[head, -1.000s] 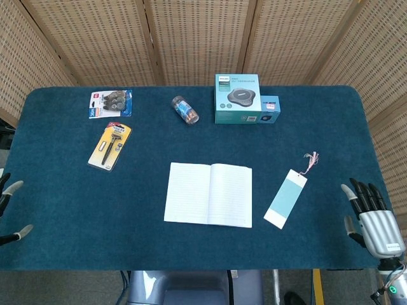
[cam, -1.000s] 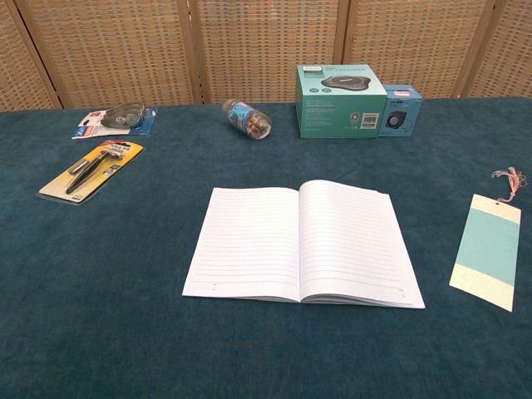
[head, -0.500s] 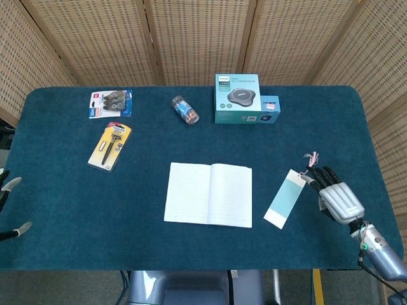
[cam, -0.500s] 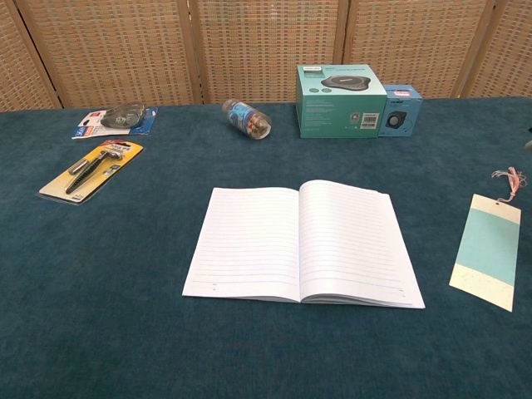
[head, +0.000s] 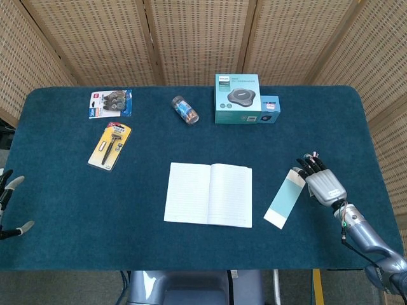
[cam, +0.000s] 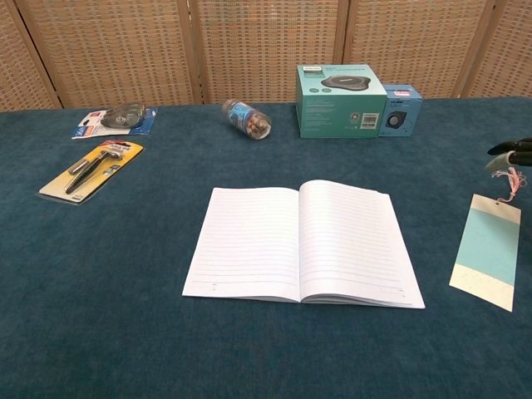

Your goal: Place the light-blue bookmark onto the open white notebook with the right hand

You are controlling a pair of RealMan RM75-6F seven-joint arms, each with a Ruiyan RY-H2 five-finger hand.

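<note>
Bookmark: flat on the cloth just to the inner side of your right hand, not yet picked up.
Long axis: tassel end near your fingertips, far end slanting back toward you and the notebook.
Right hand: palm down, fingers stretched out close together, holding nothing; fingertips sit by the tassel.
Notebook: open, further inward past the bookmark, a strip of bare cloth between them.
Left hand: fingers apart, empty, at the left table edge, well away; your right hand is nearer.
</note>
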